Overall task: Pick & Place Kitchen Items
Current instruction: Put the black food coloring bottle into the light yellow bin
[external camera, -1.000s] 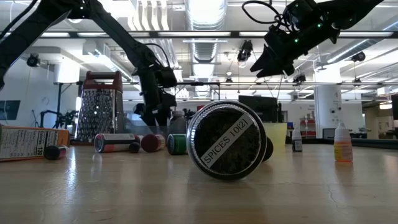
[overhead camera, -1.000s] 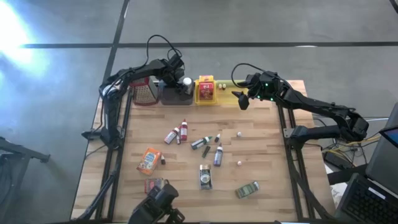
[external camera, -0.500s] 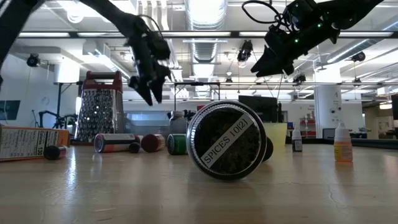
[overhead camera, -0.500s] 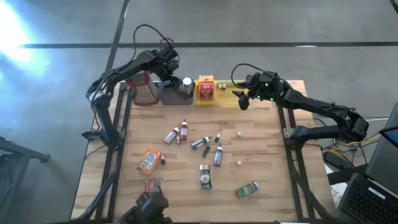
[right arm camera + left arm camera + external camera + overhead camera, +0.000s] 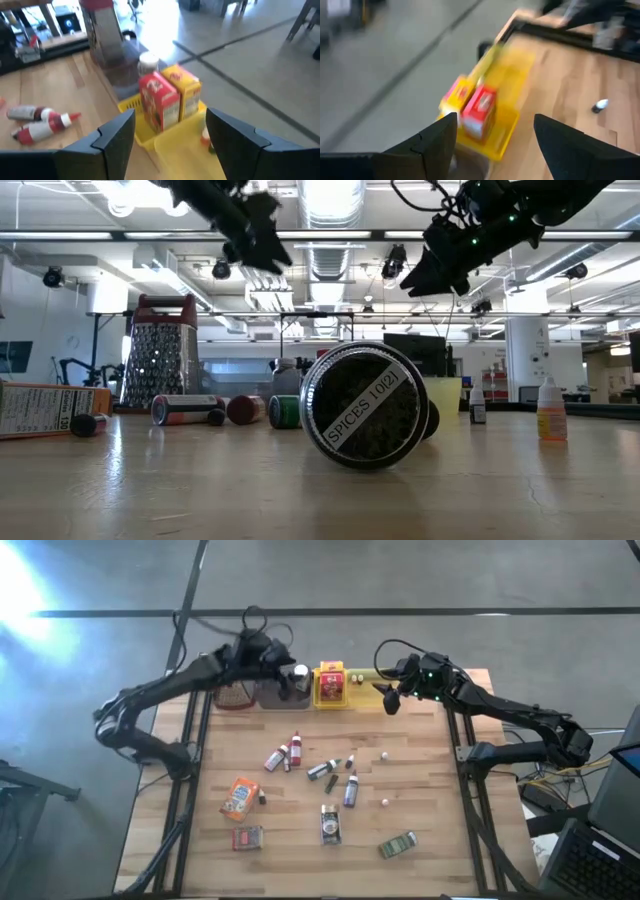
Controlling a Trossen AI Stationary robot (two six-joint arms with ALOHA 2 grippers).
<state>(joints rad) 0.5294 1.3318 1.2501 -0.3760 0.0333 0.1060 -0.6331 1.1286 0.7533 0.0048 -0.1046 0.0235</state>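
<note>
My left gripper (image 5: 272,652) hangs in the air at the upper left of the high view, above the dark grey tray (image 5: 275,695) and red-topped metal grater (image 5: 233,692); fingers (image 5: 437,145) spread apart, nothing between them. My right gripper (image 5: 390,698) hovers upper centre-right, over the back edge of the wooden table (image 5: 430,790) by the green tray (image 5: 368,674); fingers (image 5: 117,137) also parted, empty. Between the two at the back: yellow tray (image 5: 331,697) with a red carton (image 5: 159,102) and a yellow carton (image 5: 184,90) standing upright side by side, and a white-capped bottle (image 5: 300,672) in the grey tray just left of it. Loose kitchen items lie mid-table, well apart from both grippers: two red-capped bottles (image 5: 283,754) on their sides left of centre, a cluster of small dark bottles (image 5: 328,771) at centre, a blue-labelled bottle (image 5: 350,790), an orange packet (image 5: 240,797) lower left, a small red packet (image 5: 247,837) below it, a round tin labelled SPICES (image 5: 365,405) on its edge lower centre, a green-labelled tin (image 5: 398,844) lower right. In the low view that spice tin fills the middle and blocks what is behind it; an orange box (image 5: 45,408) at far left, a small dropper bottle (image 5: 549,409) at far right.
</note>
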